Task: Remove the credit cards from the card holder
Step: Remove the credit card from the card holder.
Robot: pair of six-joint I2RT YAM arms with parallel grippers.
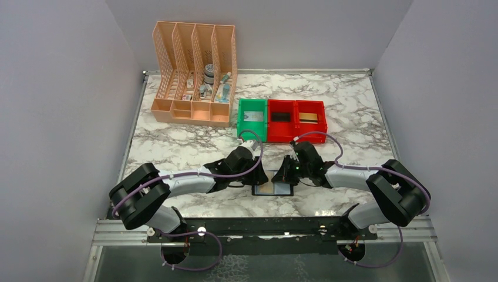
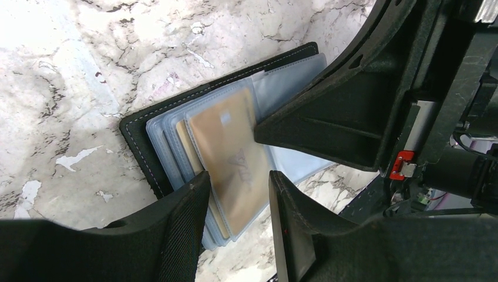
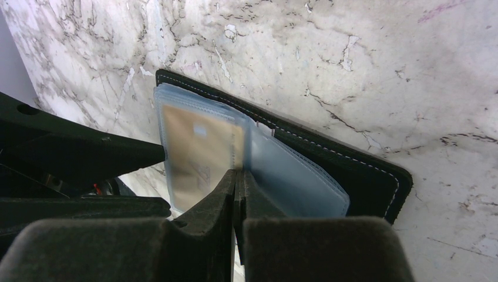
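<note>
My left gripper (image 1: 262,178) and right gripper (image 1: 284,177) point inward, tips nearly meeting, elbows out; left jaws partly apart, right jaws pressed together.

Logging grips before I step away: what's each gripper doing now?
Left gripper: open, fingers either side of a tan card.
Right gripper: shut, tip resting on the card holder.

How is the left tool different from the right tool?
The left tool has its fingers apart over the tan card; the right tool has its fingers squeezed shut, tip at a clear sleeve. Both are black and meet over the open card holder.
</note>
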